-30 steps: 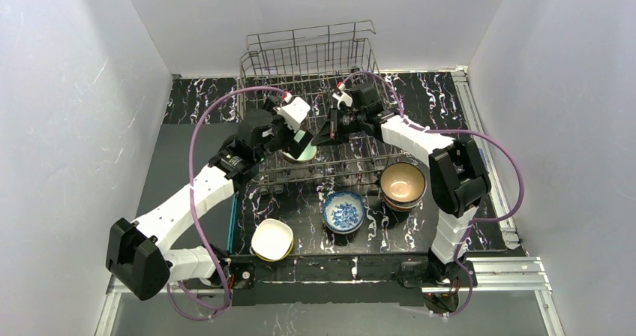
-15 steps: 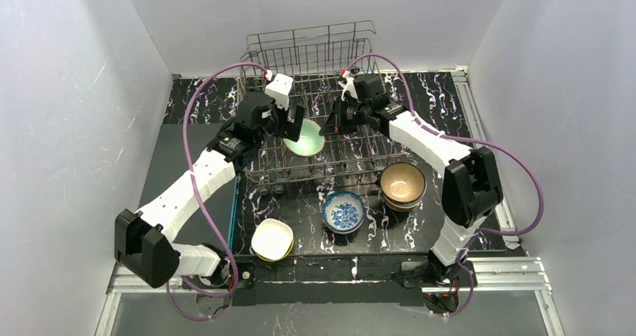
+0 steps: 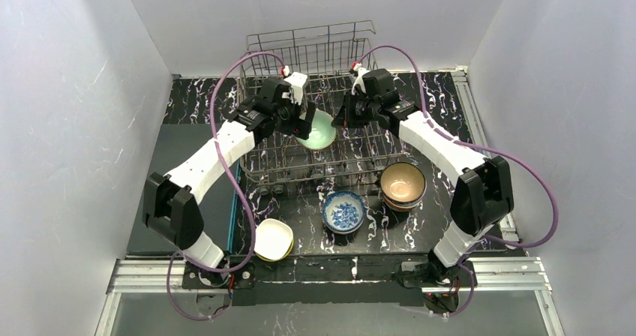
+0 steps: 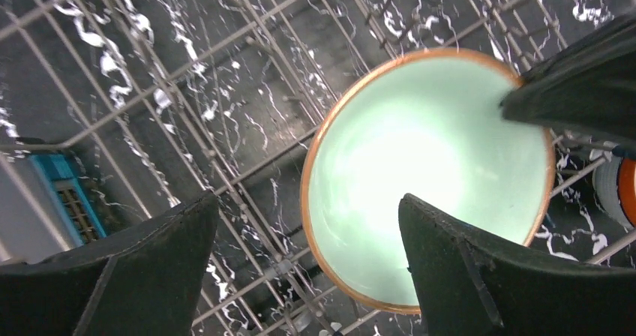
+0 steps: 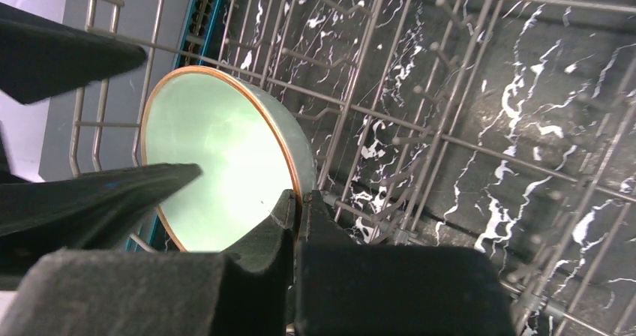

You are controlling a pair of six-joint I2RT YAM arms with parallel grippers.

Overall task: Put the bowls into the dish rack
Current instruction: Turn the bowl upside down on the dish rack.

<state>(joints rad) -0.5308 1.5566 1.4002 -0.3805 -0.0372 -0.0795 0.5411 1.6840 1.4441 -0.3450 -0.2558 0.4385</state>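
A mint bowl point(image 3: 319, 131) with an orange rim is held tilted above the grey wire dish rack point(image 3: 322, 55). My right gripper point(image 3: 339, 118) is shut on its rim point(image 5: 298, 201), with the bowl point(image 5: 210, 163) to its left. My left gripper point(image 3: 304, 118) is open. Its fingers straddle the bowl's near rim point(image 4: 307, 199), one over the mint inside point(image 4: 420, 163) and one outside it. On the table in front of the rack sit a blue-patterned bowl point(image 3: 343, 211), a tan bowl on a stack point(image 3: 403, 184) and a white bowl on a yellow one point(image 3: 271, 238).
The rack point(image 4: 225, 126) has upright tines and a tall wire back wall. It lies on a black marbled mat point(image 3: 442, 96). A blue strip point(image 3: 232, 216) runs along the mat's left edge. White walls close in on three sides.
The mint bowl has gone back and to the right above the rack, with both grippers travelling along. The left arm has stretched farther forward.
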